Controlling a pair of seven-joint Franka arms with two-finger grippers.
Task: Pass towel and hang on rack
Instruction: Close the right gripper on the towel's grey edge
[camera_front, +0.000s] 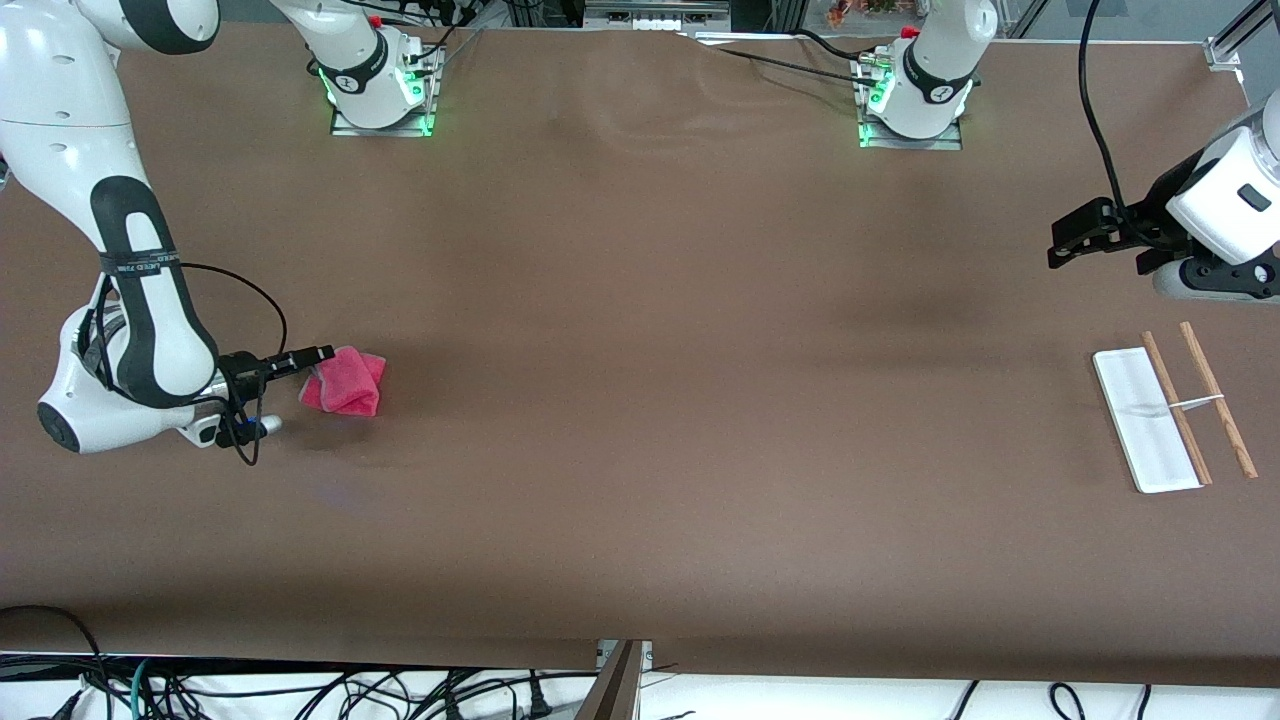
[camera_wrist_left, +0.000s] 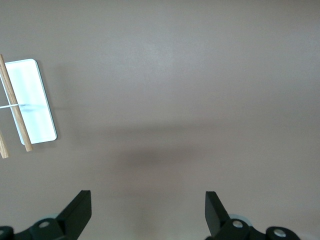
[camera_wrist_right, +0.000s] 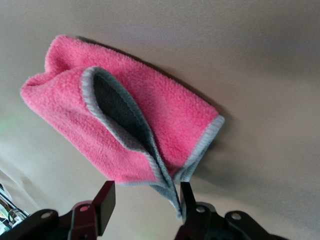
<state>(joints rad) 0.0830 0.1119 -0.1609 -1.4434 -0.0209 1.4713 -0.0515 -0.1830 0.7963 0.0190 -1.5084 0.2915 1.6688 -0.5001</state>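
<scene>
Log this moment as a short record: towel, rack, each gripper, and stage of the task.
towel: pink towel bunched on the table at the right arm's end, one grey-trimmed edge between the right gripper's fingers
rack: rack at the left arm's end of the table, nothing hung on it
right gripper: right gripper at the towel's edge, fingers around the trim with a gap showing, not shut on it
left gripper: left gripper waits open above bare table near the rack
stage: pickup under way; pass and hanging not yet done
</scene>
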